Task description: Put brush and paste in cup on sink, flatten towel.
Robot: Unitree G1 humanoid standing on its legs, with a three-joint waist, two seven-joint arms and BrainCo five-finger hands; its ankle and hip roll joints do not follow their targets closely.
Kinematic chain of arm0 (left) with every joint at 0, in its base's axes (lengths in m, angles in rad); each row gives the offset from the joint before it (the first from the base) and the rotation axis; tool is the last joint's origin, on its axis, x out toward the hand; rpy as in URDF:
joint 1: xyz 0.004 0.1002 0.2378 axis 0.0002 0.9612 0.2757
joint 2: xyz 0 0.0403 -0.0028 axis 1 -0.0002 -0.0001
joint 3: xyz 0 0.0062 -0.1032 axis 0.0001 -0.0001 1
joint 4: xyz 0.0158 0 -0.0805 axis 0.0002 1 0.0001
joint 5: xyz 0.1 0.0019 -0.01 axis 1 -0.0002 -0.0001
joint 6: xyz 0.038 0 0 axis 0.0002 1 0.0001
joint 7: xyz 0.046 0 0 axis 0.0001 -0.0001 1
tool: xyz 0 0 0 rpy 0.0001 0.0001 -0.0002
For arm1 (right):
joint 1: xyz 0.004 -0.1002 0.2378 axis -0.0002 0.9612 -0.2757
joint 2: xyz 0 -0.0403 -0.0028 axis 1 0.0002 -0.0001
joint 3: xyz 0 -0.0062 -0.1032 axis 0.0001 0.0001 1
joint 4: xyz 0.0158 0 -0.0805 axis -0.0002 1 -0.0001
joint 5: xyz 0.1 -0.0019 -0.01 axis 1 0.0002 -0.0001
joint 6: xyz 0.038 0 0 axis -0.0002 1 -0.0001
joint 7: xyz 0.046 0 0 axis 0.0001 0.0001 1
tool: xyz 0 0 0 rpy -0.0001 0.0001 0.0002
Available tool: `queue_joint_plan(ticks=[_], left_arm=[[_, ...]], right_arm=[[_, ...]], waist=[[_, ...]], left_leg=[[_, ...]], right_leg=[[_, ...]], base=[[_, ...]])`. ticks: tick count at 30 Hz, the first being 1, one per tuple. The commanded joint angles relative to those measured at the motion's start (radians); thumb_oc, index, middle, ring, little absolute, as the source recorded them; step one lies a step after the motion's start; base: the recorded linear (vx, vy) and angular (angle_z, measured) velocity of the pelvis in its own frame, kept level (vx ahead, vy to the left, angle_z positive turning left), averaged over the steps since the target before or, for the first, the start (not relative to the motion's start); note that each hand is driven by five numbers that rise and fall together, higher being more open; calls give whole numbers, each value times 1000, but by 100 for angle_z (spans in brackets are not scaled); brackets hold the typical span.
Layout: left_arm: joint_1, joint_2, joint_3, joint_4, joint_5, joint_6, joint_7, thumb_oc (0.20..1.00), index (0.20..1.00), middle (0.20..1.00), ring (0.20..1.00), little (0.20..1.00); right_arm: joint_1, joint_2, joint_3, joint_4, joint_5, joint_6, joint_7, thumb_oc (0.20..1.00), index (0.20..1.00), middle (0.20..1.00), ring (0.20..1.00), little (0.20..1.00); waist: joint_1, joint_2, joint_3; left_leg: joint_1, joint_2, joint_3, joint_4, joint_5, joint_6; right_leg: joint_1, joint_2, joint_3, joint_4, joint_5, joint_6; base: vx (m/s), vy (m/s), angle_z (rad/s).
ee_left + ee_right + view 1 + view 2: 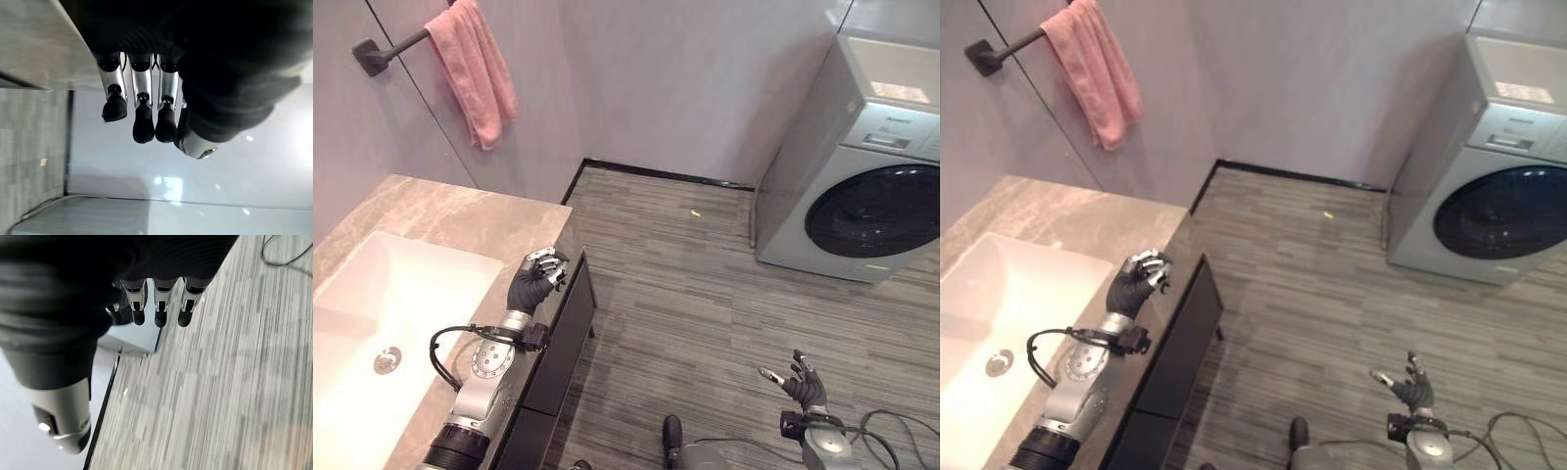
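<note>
A pink towel hangs bunched over a dark wall bar at the upper left, above the marble counter. A white sink basin with a metal drain is set into that counter. My left hand hovers over the counter's right edge with relaxed fingers and holds nothing. It is well below the towel and apart from it. My right hand hangs low over the floor at the lower right, its fingers spread and empty.
A grey washing machine with a dark round door stands at the right against the wall. A black cabinet front runs under the counter edge. A small pale scrap lies on the striped wood floor near the far wall.
</note>
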Motion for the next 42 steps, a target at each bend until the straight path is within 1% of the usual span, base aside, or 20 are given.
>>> queue_joint_plan(ticks=[1, 3, 7, 10, 14, 15, 17, 18, 19, 21, 23, 24, 25, 26, 27, 28, 29, 33, 39, 42], left_arm=[[4, 6, -8, 89, 70, -8, 14, 200, 200, 200, 200, 200], [24, -8, -10, 133, 84, -4, 20, 200, 200, 200, 200, 200], [83, -25, -10, 206, 96, 16, 11, 200, 200, 200, 200, 200], [113, -40, -2, 252, 102, 22, 10, 200, 200, 200, 200, 200], [124, -47, -6, 271, 108, 24, 8, 200, 200, 200, 200, 200], [133, -57, -4, 287, 111, 21, 15, 200, 200, 200, 200, 200], [147, -59, 6, 293, 119, 24, 25, 200, 200, 200, 200, 200], [148, -57, 7, 307, 119, 27, 27, 200, 200, 200, 200, 200], [144, -58, 5, 324, 131, 33, 29, 200, 200, 200, 200, 200], [126, -58, -5, 389, 162, 41, 46, 200, 200, 200, 200, 200], [105, -87, -2, 504, 188, 47, 63, 200, 200, 200, 200, 200], [93, -108, 5, 599, 219, 62, 72, 200, 200, 200, 200, 200], [88, -120, 15, 659, 232, 69, 83, 206, 206, 206, 206, 206], [84, -130, 20, 702, 250, 76, 90, 269, 269, 269, 269, 269], [83, -130, 20, 703, 250, 75, 90, 570, 570, 570, 570, 570], [82, -133, 21, 734, 282, 82, 96, 1000, 1000, 1000, 1000, 1000], [75, -133, 13, 746, 321, 84, 112, 1000, 1000, 1000, 1000, 1000], [69, -151, 31, 780, 313, 87, 136, 1000, 1000, 1000, 1000, 1000], [53, -159, 18, 801, 326, 90, 146, 1000, 1000, 1000, 1000, 1000], [30, -150, 9, 803, 344, 96, 163, 1000, 1000, 1000, 1000, 1000]], right_arm=[[-32, -69, 0, 26, -30, -12, -16, 1000, 1000, 1000, 1000, 1000], [-39, -63, 11, 54, -35, -12, -11, 1000, 1000, 1000, 1000, 1000], [-46, -34, 34, 70, -36, -6, -3, 1000, 1000, 1000, 1000, 1000], [-45, -16, 69, 58, -61, 1, 17, 1000, 1000, 1000, 1000, 1000], [-40, -10, 79, 47, -74, 3, 26, 1000, 1000, 1000, 1000, 1000], [-46, -1, 88, 54, -80, 4, 28, 1000, 1000, 1000, 1000, 1000], [-61, 11, 100, 54, -89, 4, 29, 1000, 1000, 1000, 1000, 1000], [-75, 17, 112, 61, -90, 3, 28, 1000, 1000, 1000, 1000, 1000], [-83, 25, 120, 80, -83, 5, 29, 1000, 1000, 1000, 1000, 1000], [-79, 30, 136, 87, -72, 7, 41, 1000, 1000, 1000, 1000, 1000], [-83, 38, 161, 130, -71, 12, 50, 1000, 1000, 1000, 1000, 1000], [-71, 36, 170, 150, -79, 18, 56, 1000, 1000, 1000, 1000, 1000], [-62, 34, 170, 152, -80, 20, 65, 1000, 1000, 1000, 1000, 1000], [-56, 33, 169, 165, -78, 23, 70, 1000, 1000, 1000, 1000, 1000], [-57, 32, 169, 165, -77, 22, 70, 1000, 1000, 1000, 1000, 1000], [-52, 28, 168, 177, -81, 26, 72, 1000, 1000, 1000, 1000, 1000], [-51, 26, 171, 186, -86, 29, 71, 1000, 1000, 1000, 1000, 1000], [-34, 40, 151, 209, -56, 31, 74, 1000, 1000, 1000, 1000, 1000], [-38, 46, 150, 227, -38, 32, 72, 1000, 1000, 1000, 1000, 1000], [-74, 45, 165, 229, -32, 31, 61, 1000, 1000, 1000, 1000, 1000]], waist=[[-2, 40, -15], [-2, 49, -37], [-4, 63, -62], [0, 65, -62], [1, 63, -58], [5, 61, -53], [28, 58, -44], [46, 56, -39], [60, 56, -42], [49, 47, -41], [56, 32, -38], [58, 25, -45], [57, 22, -45], [56, 20, -44], [55, 21, -43], [52, 19, -43], [51, 18, -41], [45, 16, -42], [38, 20, -50], [34, 26, -39]], left_leg=[[-168, -49, -34, -68, 140, -10], [-134, -57, -46, -113, 149, 1], [-76, -64, -35, -169, 148, 14], [-53, -69, -22, -176, 138, 21], [-45, -71, -6, -175, 128, 26], [-37, -73, 11, -184, 122, 31], [-32, -55, 55, -197, 123, 31], [-27, -42, 81, -206, 124, 29], [-36, -31, 89, -209, 129, 26], [-52, -30, 58, -196, 134, 23], [-54, -28, 56, -191, 136, 13], [-56, -20, 54, -186, 139, 2], [-58, -16, 47, -181, 142, -4], [-58, -11, 42, -179, 145, -8], [-58, -11, 41, -179, 145, -8], [-58, -7, 36, -178, 146, -11], [-58, -5, 31, -176, 147, -13], [-54, 1, 18, -179, 154, -22], [-45, 8, 18, -186, 158, -28], [-56, 12, 18, -170, 159, -32]], right_leg=[[73, 14, -78, 45, -101, 102], [76, 14, -72, 33, -98, 105], [89, 9, -58, 10, -93, 106], [96, 4, -42, 3, -88, 112], [95, -3, -27, -2, -81, 120], [86, -9, -21, -2, -68, 133], [62, -15, -50, 17, -56, 146], [55, -18, -110, 50, -64, 150], [51, -25, -156, 69, -70, 153], [51, -16, -100, 62, -83, 149], [70, -27, -125, 15, -65, 139], [91, -21, -139, -15, -67, 135], [99, -18, -151, -17, -71, 131], [102, -14, -164, -12, -79, 126], [102, -14, -165, -12, -80, 126], [105, -10, -174, -6, -88, 120], [107, -8, -179, -2, -92, 116], [123, -2, -206, -5, -98, 110], [132, 3, -211, -7, -110, 105], [120, 3, -206, 11, -119, 101]], base=[[30, -80, -62], [78, 13, -33], [76, 69, -54], [30, 59, -24], [10, 64, -20], [-15, 64, -5], [-46, 22, -27], [-67, -43, -60], [-36, -57, -82], [5, -74, -76], [17, -128, -10], [51, -166, 25], [63, -152, 17], [29, -76, 14], [25, -66, 22], [21, -61, 23], [32, -92, 19], [30, -74, 26], [23, -30, 7], [-31, -8, 0]])
